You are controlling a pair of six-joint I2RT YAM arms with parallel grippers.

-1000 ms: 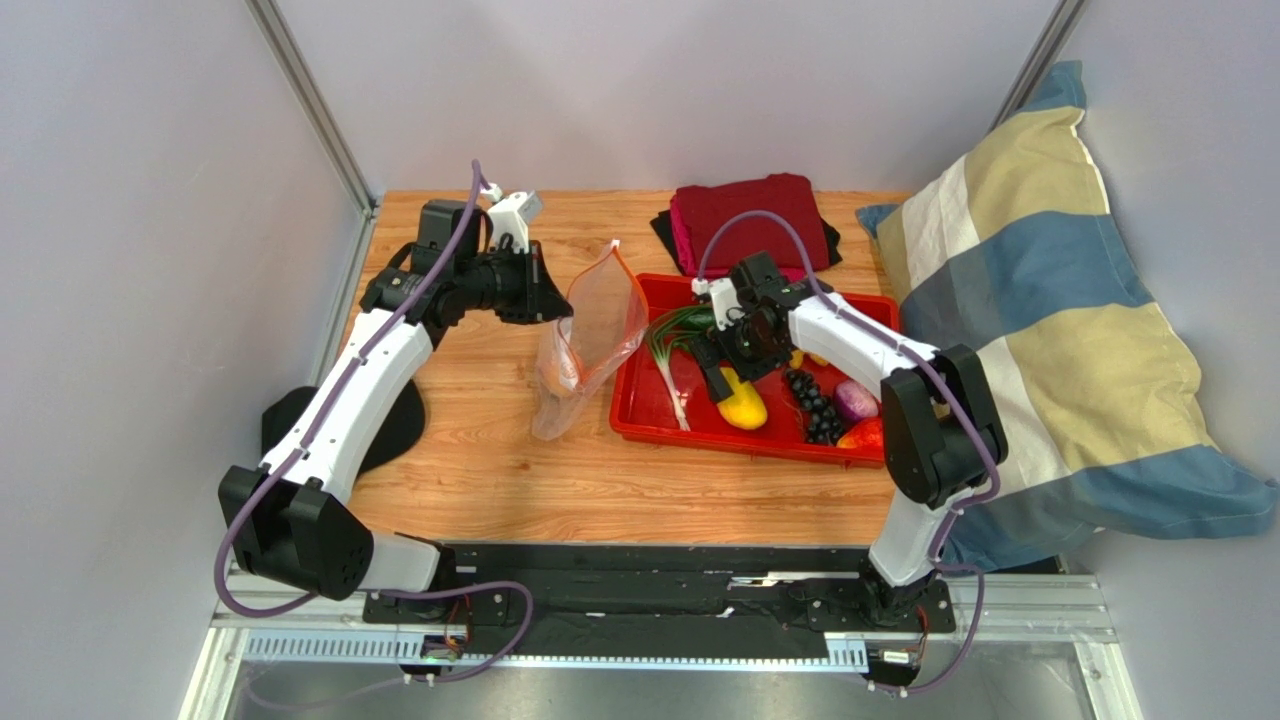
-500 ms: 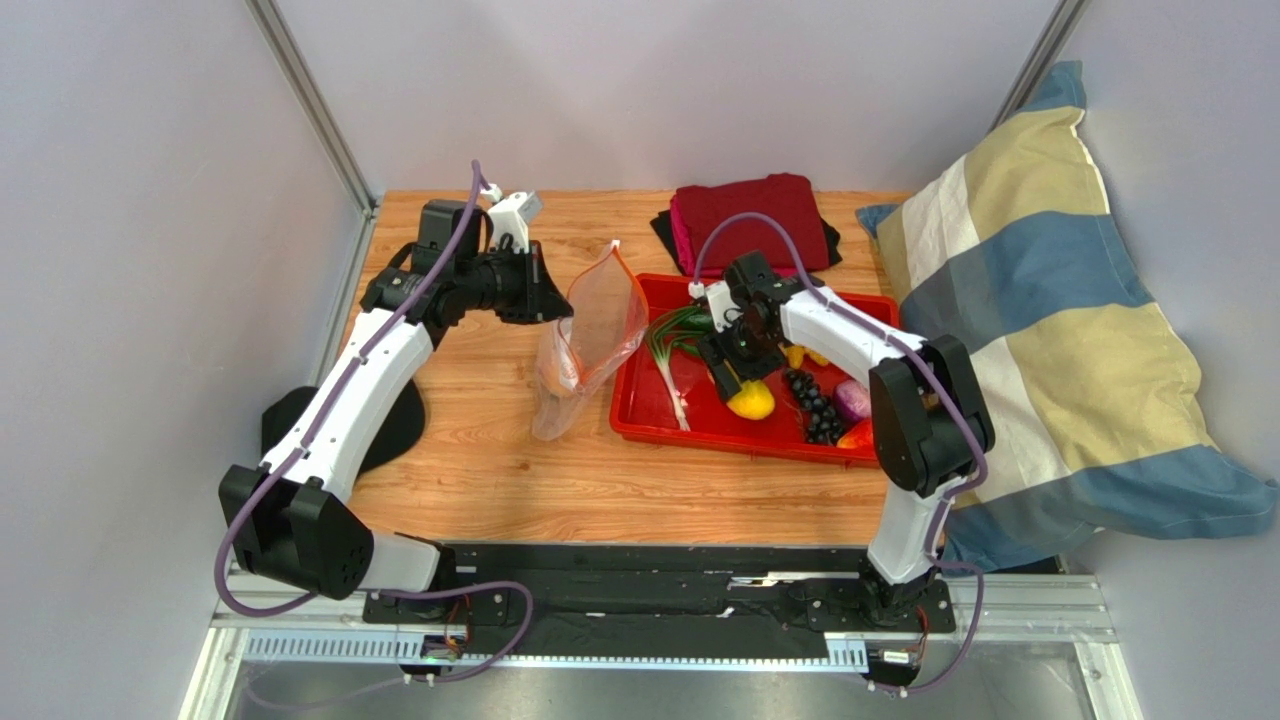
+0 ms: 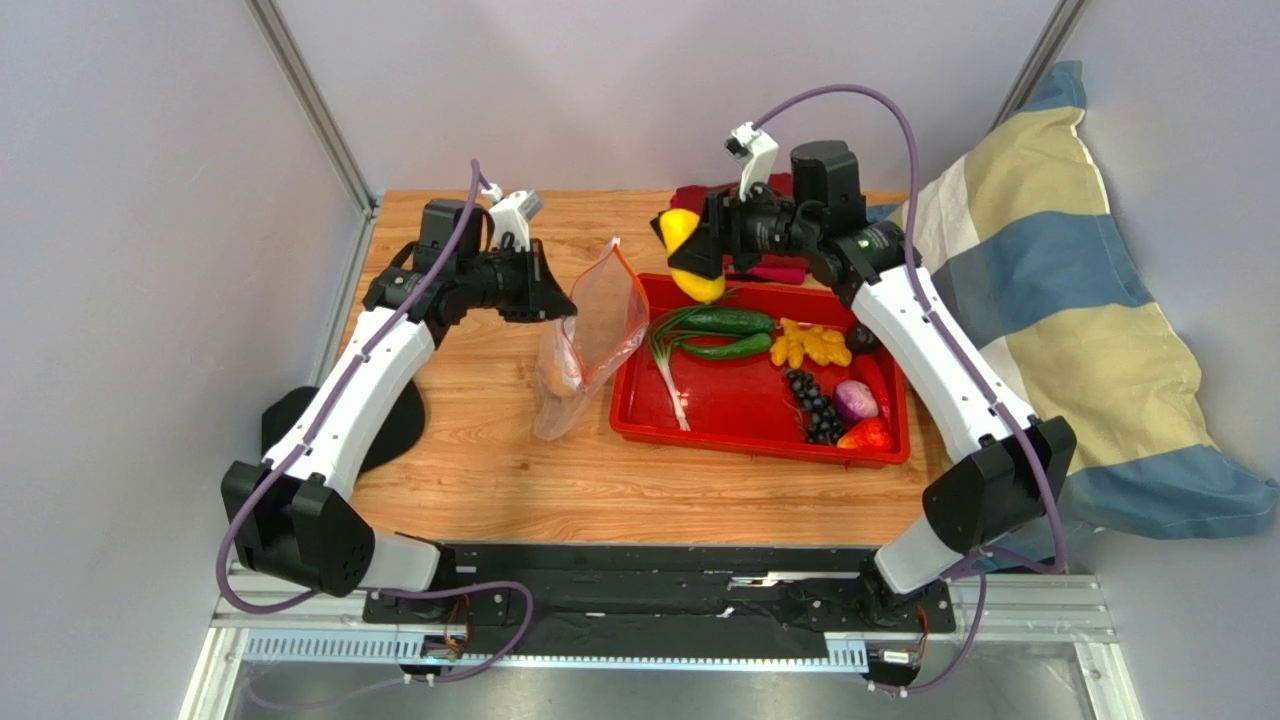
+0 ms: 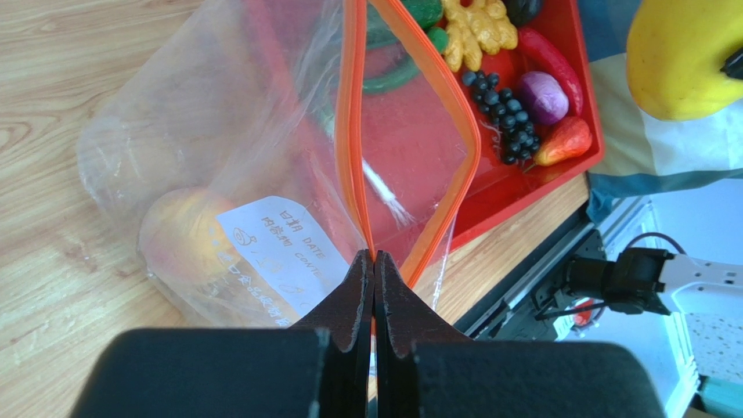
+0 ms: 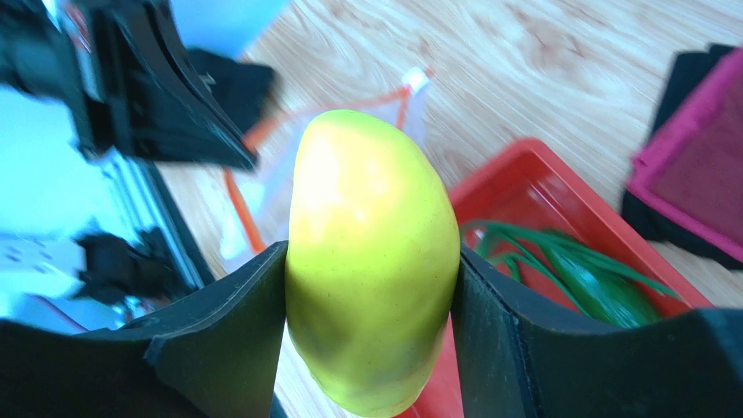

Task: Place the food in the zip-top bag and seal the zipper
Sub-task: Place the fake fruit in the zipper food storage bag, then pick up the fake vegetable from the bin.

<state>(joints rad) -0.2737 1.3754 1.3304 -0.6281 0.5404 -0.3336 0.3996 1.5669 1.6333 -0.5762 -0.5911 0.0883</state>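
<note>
The clear zip-top bag stands on the table left of the red tray, its mouth open and its orange-red zipper spread. A peach lies inside it behind the white label. My left gripper is shut on the bag's mouth edge. My right gripper is shut on the yellow oval fruit and holds it in the air over the tray's far left corner, right of the bag mouth. Grapes, a purple onion, a red piece and a knobbly yellow piece lie in the tray.
Green cucumbers and a spring onion also lie in the tray. Folded dark red cloths lie behind the tray. A striped pillow leans at the table's right edge. The left arm's base stands at the front left.
My right gripper has lifted the yellow fruit out of the tray and carried it up and back toward the bag's mouth. The left gripper and the bag have not moved.
</note>
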